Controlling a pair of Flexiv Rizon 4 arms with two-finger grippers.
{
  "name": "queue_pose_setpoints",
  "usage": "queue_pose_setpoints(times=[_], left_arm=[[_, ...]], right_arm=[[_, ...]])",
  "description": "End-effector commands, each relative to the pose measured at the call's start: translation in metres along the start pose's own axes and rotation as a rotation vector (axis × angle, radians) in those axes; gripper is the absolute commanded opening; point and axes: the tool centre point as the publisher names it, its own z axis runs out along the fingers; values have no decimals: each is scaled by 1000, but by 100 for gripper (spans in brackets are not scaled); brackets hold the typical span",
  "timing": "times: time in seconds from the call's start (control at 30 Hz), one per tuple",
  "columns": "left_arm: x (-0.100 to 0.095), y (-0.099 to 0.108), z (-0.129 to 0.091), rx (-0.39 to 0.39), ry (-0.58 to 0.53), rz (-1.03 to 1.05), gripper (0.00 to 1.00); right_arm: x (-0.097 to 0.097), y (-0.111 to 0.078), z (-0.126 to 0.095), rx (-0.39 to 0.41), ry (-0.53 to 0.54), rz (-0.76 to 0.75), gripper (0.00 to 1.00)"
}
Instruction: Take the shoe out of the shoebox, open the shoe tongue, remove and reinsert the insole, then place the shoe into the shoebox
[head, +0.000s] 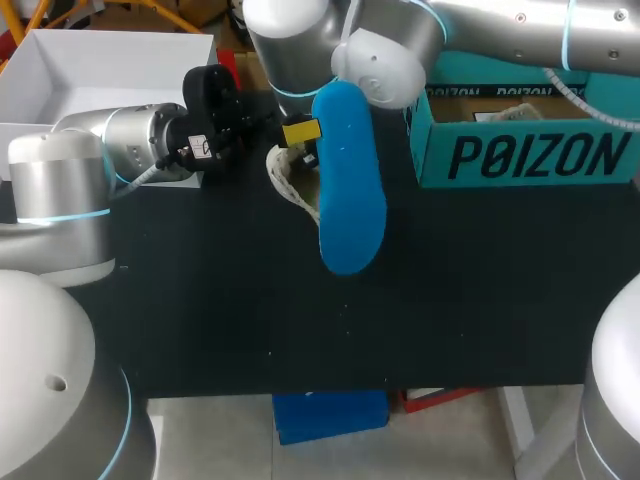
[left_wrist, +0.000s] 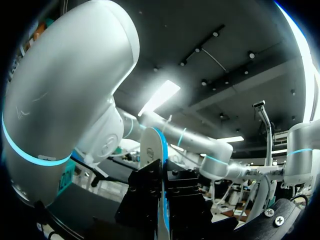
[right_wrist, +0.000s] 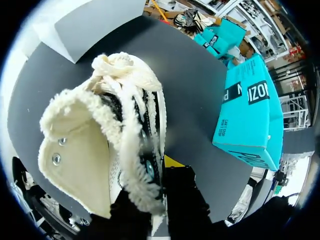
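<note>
Inspector A: Step in hand?

Inspector B: Reinsertion, I judge: left gripper clamps the flat blue insole; right gripper grasps the cream fleece-trimmed shoe above the black counter. Next: align toe with opening.

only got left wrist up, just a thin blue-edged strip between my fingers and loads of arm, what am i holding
observer: That strip is the blue insole. The head view shows its full length, with the left gripper on it near its far end.
operator: ok where's the shoe then
observer: The right gripper has the shoe, cream with frayed edges, by its side wall. In the head view it sits just left of the insole.
operator: and the box
observer: The teal shoebox stands at the far right of the table with its top open.
</note>
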Motion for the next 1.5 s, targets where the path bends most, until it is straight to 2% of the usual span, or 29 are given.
queue_pose_setpoints(times=[0.03,0.33,0.53,0.73,1.27,1.47,1.5], left_arm=[[0,2,1,2,-2,2,0],[0,2,1,2,-2,2,0],[0,2,1,2,-2,2,0],[0,2,1,2,-2,2,0],[0,2,1,2,-2,2,0],[0,2,1,2,-2,2,0],[0,2,1,2,-2,2,0]], right_arm=[[0,-3,3,2,41,267,0],[6,-18,20,-1,101,401,0],[15,-28,34,-13,77,442,0],[22,-32,46,-28,54,436,0],[39,-44,66,6,55,503,0],[39,-50,73,12,55,514,0],[38,-51,73,13,56,514,16]])
